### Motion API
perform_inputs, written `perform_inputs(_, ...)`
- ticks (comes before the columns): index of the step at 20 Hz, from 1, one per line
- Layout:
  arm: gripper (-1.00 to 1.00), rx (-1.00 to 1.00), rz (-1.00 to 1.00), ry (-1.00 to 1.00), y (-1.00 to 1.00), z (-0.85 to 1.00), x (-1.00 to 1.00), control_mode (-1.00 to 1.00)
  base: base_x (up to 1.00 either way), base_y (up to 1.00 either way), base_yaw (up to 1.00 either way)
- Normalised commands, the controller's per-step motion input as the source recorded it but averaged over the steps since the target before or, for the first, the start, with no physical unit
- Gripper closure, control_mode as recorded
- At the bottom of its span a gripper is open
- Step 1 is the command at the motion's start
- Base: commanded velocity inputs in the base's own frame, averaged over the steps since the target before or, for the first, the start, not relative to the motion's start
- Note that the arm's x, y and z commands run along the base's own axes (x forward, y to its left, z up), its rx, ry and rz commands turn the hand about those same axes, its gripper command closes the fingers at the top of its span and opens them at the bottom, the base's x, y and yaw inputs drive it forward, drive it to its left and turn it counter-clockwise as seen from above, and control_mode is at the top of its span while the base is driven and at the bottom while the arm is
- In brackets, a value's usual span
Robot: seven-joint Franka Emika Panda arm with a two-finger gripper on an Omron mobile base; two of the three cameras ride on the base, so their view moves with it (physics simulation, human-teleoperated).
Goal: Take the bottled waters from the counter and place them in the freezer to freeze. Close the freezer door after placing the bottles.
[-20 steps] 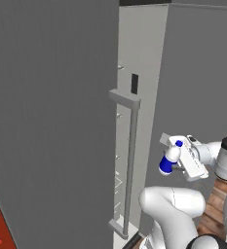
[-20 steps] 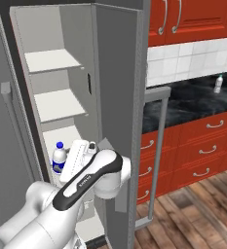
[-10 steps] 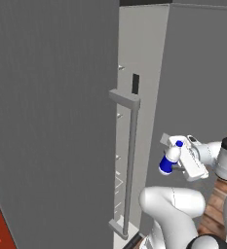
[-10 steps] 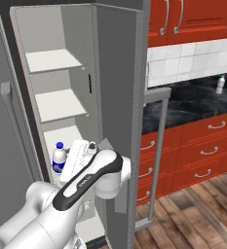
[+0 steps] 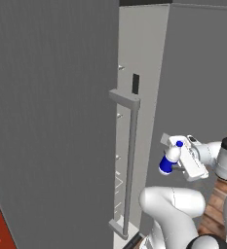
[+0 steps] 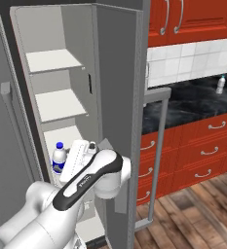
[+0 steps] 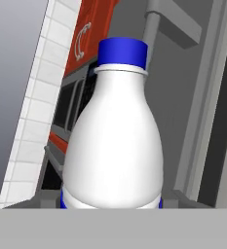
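Observation:
My gripper (image 6: 67, 163) is shut on a white bottled water (image 6: 59, 156) with a blue cap and blue label, held upright at the open freezer (image 6: 56, 92), in front of one of its white shelves (image 6: 61, 135). From the left, the same bottle (image 5: 169, 159) and gripper (image 5: 177, 161) sit beyond the open freezer door (image 5: 51, 121) with its long bar handle (image 5: 129, 165). The bottle (image 7: 115, 141) fills the hand view. A second bottled water (image 6: 222, 83), clear with a teal cap, stands on the black counter (image 6: 193, 99) at far right.
Two more white shelves (image 6: 51, 61) sit higher in the freezer. A grey panel (image 6: 120, 97) with a vertical bar handle (image 6: 159, 146) stands just right of the arm. Red drawers (image 6: 202, 151) run under the counter, red cabinets (image 6: 193, 19) above. Wooden floor lies at lower right.

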Motion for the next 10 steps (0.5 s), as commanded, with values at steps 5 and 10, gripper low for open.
perform_inputs(5, 1.00, -0.06, 0.00, 0.00, 0.03, 0.03, 0.00, -1.00, 0.00, 0.00, 0.00)
perform_inputs(10, 1.00, -0.10, -0.23, 0.13, 0.00, 0.70, 0.01, -1.00, 0.00, 0.00, 0.00)
